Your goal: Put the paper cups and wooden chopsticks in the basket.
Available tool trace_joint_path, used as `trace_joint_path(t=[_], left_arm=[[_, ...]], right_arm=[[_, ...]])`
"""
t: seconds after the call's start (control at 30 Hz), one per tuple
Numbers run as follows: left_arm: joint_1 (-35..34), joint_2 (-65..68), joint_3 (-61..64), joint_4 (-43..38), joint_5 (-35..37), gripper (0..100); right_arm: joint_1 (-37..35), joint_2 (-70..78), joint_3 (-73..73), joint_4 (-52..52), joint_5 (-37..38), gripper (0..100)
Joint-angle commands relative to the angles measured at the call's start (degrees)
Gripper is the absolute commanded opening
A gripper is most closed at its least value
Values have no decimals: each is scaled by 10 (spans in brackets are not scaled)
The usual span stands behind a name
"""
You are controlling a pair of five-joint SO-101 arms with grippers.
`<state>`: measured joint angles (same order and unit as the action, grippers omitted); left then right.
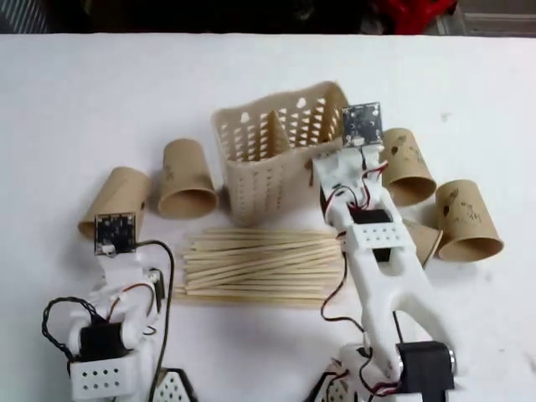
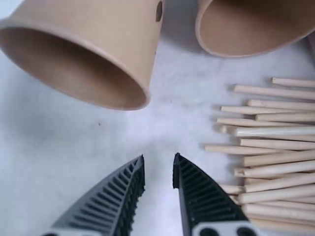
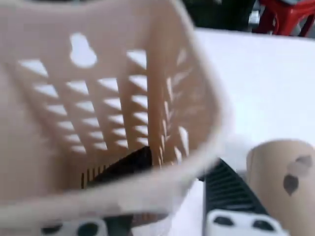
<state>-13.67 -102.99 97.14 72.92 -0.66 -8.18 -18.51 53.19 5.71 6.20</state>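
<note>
Left gripper (image 2: 157, 169) slightly apart by paper cup (image 2: 83, 54); right gripper (image 3: 179, 160) apart, one finger inside basket (image 3: 98, 98)

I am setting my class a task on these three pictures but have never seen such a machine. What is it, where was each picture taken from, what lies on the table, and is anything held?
These are two small robot arms side by side at a white table. The high view looks down from a fixed camera; the other two come from a camera on each arm's wrist. On the table stands a perforated basket, with paper cups lying on their sides to either side of it and a pile of wooden chopsticks between it and the arms' bases. The left gripper has its jaws open and holds nothing. The right gripper is at the basket's rim; whether it grips it I cannot tell.
</note>
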Motion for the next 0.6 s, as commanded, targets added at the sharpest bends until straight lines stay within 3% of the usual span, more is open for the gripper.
trace_joint_path(t=[0.0, 0.1, 0.3, 0.57], left_arm=[[-3, -6, -2, 2, 4, 116], [-3, -6, -2, 2, 4, 116], [-3, -6, -2, 2, 4, 116], [-3, -6, -2, 2, 4, 116]], right_arm=[[5, -64, -4, 87, 22, 159], [7, -98, 0, 122, 23, 181], [1, -139, 45, 118, 71, 320], [6, -149, 150, -80, 76, 320]])
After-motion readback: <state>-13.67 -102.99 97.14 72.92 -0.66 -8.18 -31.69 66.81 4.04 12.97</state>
